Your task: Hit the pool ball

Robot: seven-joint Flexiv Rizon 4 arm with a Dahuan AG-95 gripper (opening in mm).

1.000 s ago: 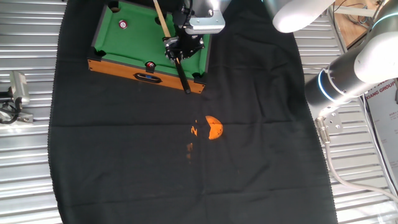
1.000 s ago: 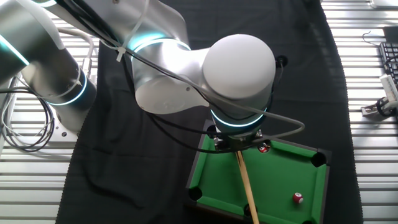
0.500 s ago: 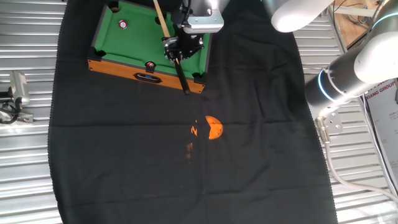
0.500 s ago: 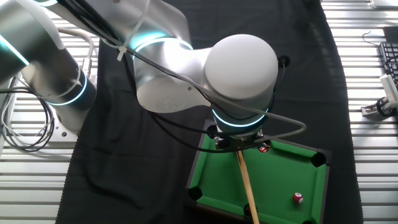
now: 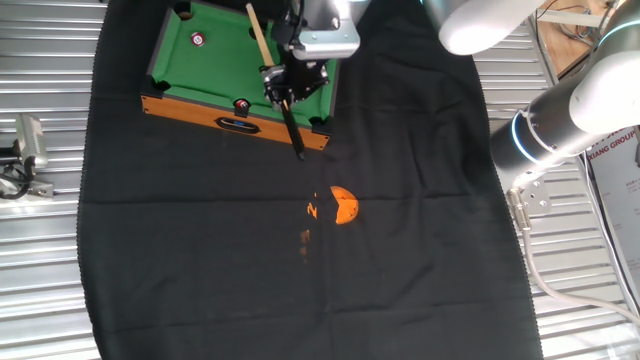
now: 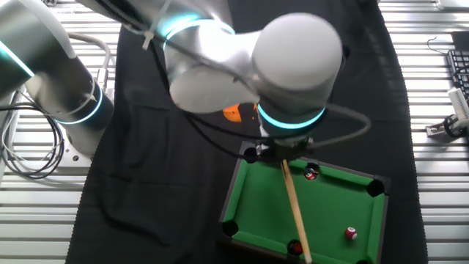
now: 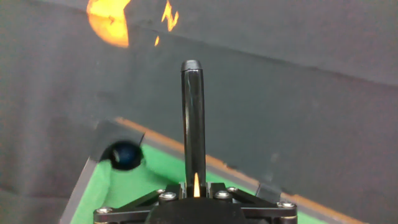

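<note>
A green toy pool table [image 5: 220,62] stands at the far left of the black cloth. The pool ball [image 5: 198,40], tiny, bright red with a white spot, lies near its far left corner and shows in the other fixed view [image 6: 351,233] too. My gripper [image 5: 284,84] is shut on a cue stick [image 5: 262,45] over the table's right part. The cue's wooden shaft points across the felt. Its black butt [image 7: 193,124] sticks out past the table's wooden edge. A darker red ball [image 5: 241,104] sits by the front rail, left of the gripper. The pool ball is out of the hand view.
An orange object [image 5: 343,205] lies on the black cloth [image 5: 200,260] below the table and shows in the hand view [image 7: 109,22]. A corner pocket [image 7: 124,155] lies left of the cue butt. The arm's base [image 5: 560,120] stands at the right. Ribbed metal surrounds the cloth.
My gripper has drawn back with the cue toward the orange object. The butt now reaches further past the table's edge. The balls have not moved.
</note>
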